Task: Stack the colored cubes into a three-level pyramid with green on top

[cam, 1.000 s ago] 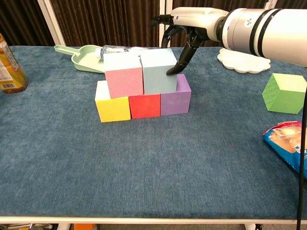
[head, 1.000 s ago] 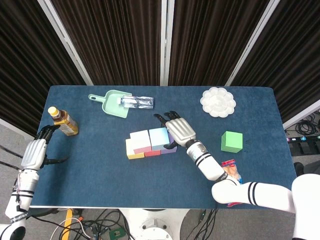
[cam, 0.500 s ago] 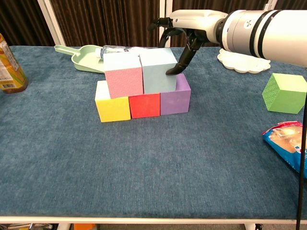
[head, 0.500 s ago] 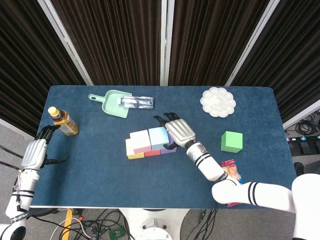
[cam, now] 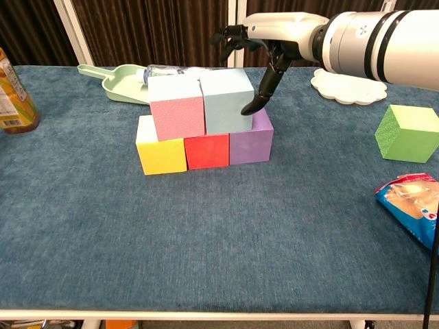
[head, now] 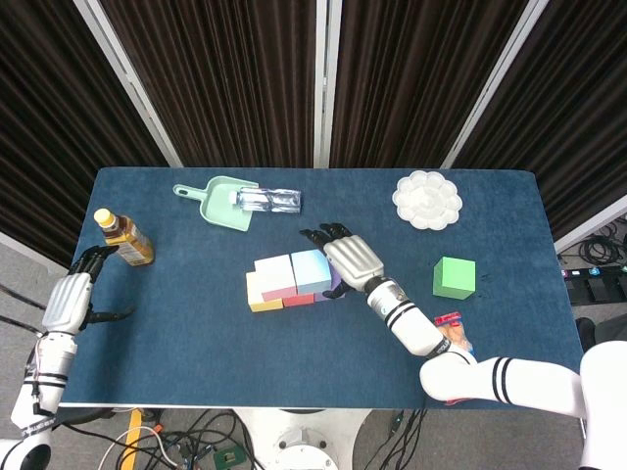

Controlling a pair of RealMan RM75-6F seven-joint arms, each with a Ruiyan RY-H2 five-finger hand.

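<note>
Over light blue cube point(cam: 226, 101): right hand point(cam: 271, 34) palm-down, fingers point(cam: 264, 89) spread, grasping nothing, thumb beside cube.

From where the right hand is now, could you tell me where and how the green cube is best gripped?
Grip the green cube across two opposite flat side faces, coming down from above with the right hand. It sits flat on the table with open space all round, apart from the stack and the snack bag, so its top and sides look free; a top-down hold probably also suits placing it on the upper cubes.
</note>
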